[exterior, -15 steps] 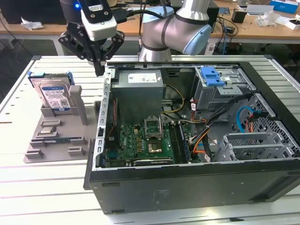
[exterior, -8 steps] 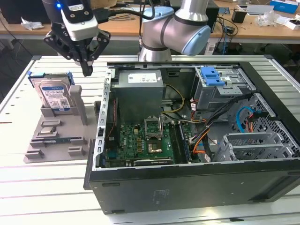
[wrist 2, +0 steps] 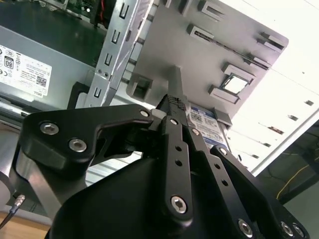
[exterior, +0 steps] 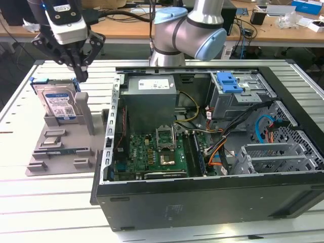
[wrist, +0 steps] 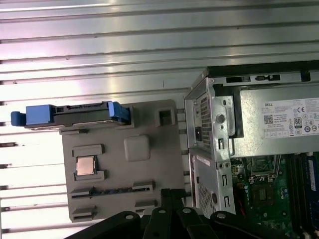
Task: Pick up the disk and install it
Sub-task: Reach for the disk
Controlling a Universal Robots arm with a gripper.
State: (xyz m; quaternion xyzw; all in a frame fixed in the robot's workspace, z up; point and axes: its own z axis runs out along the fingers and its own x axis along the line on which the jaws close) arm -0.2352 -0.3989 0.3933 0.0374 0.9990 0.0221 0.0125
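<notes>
jaws together, empty, just above the disk (exterior: 59, 104) standing upright in grey holder (exterior: 84, 115).

Bright light, white glare on slatted table (wrist: 124, 50), computer case (exterior: 202, 202) front shadowed

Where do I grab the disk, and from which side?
Likely best: take the disk by its top edge, pinching across its flat faces, from straight above. It stands upright on edge in the grey stand, which hides its lower part; blue rails cap both ends.
</notes>
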